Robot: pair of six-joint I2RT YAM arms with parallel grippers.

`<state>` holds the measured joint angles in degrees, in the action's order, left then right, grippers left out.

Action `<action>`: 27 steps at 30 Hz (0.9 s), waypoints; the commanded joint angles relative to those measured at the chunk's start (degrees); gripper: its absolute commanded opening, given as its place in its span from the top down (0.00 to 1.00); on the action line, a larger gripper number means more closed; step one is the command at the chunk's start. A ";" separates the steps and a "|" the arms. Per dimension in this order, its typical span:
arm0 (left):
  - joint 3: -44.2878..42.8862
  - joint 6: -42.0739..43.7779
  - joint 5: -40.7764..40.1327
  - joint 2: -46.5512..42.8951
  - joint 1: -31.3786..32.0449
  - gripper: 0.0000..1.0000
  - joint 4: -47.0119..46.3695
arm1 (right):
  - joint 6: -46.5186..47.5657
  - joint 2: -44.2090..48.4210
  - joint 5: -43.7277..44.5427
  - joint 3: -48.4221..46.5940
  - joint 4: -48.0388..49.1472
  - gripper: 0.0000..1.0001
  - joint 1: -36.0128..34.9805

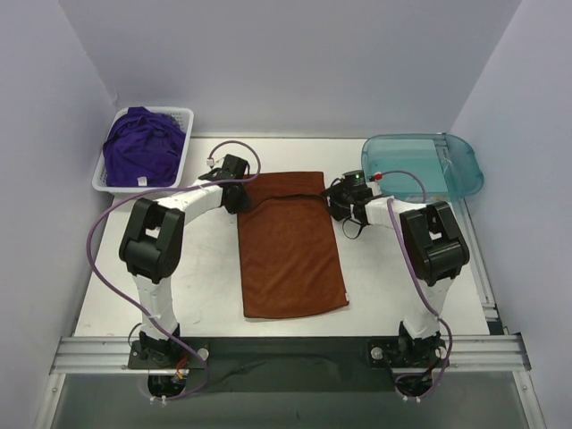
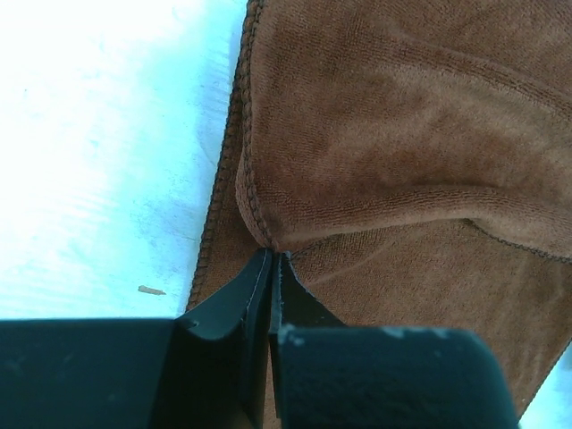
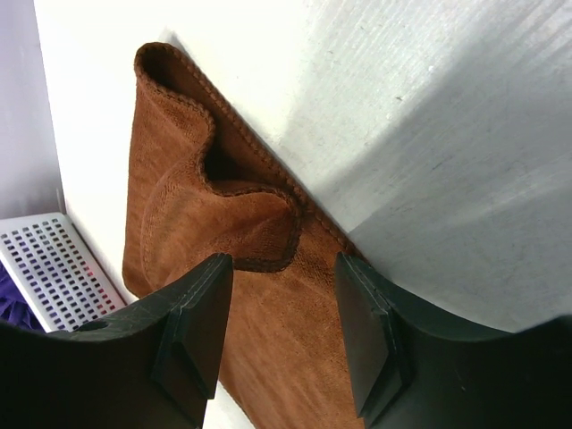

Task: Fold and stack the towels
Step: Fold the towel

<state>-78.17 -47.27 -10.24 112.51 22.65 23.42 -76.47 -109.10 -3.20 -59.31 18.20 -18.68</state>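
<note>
On the rust-orange towel point(image 1: 290, 250), left fingers point(image 2: 253, 299) pinch a fold — right fingers point(image 3: 198, 313) hang open over its corner.

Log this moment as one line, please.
orange towel: on table; left hand: shut on far-left corner; right hand: open over far-right corner; purple towels: in basket

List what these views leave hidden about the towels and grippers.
- Top view: how many purple towels lie in the basket; they are heaped, hiding one another.
- Left wrist view: how many layers of the orange towel the left gripper pinches; the gripper itself covers them.
- Right wrist view: the towel's near end, behind the right gripper and cut by the frame.
</note>
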 commanded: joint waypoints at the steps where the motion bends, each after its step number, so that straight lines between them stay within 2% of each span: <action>1: 0.39 0.86 0.66 -3.08 -0.42 0.93 -1.54 | -2.81 1.26 2.94 -1.33 -1.59 0.51 -0.66; 27: 1.35 1.12 1.54 -3.70 -0.86 0.93 -1.89 | -7.20 -1.56 6.72 -3.88 -2.11 0.56 -1.89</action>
<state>-77.03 -46.72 -8.97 112.40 22.33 23.27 -82.37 -109.84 0.97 -61.41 17.72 -20.32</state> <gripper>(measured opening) 0.105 0.443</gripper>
